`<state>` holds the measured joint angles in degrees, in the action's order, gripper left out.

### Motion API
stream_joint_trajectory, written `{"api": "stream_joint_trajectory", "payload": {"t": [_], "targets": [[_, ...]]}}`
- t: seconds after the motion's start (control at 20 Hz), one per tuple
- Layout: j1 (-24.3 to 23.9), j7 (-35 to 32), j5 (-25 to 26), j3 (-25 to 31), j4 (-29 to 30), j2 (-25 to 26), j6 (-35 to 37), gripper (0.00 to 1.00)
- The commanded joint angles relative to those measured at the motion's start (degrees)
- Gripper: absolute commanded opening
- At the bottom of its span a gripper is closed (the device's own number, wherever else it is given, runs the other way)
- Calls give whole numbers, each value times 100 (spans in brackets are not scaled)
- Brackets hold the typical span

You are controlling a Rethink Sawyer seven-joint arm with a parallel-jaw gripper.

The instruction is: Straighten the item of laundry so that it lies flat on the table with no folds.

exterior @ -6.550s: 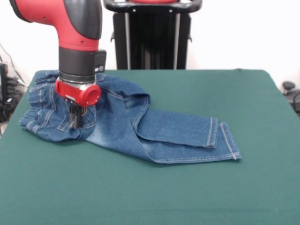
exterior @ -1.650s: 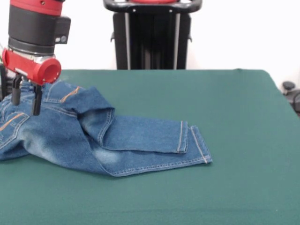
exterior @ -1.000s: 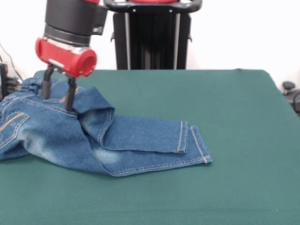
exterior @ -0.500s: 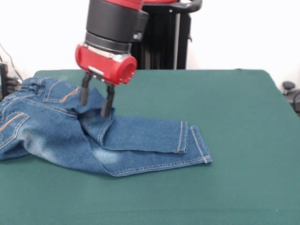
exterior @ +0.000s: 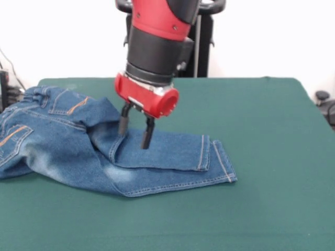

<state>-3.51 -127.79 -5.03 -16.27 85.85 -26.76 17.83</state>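
The item of laundry (exterior: 63, 141), a small pair of blue denim jeans, lies on the left half of the dark green table (exterior: 261, 198). Its waistband and orange-stitched pockets are at the far left, partly past the picture's edge. The two legs stretch right, one lying on top of the other, with cuffs near the middle of the table. The seat is bunched in soft folds. My gripper (exterior: 135, 137) hangs open just above the upper leg, close to the crotch, with nothing between its black fingers (exterior: 147, 138).
A black stand (exterior: 196, 49) rises behind the table's far edge. Dark cables and gear (exterior: 6, 89) sit off the left side, and a dark object (exterior: 325, 104) off the right side.
Since the oldest frame the jeans slid left and the gripper let go of them. In the last second the open gripper travelled right from the waistband and dropped lower over the upper leg.
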Motion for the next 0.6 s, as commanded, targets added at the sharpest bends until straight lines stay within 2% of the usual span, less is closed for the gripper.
{"api": "stream_joint_trajectory", "payload": {"t": [0.05, 0.6], "targets": [[618, -1986, -806, -309, -332, 796, 71, 100], [1221, -2333, -1665, -907, -868, 1201, 655, 100]]}}
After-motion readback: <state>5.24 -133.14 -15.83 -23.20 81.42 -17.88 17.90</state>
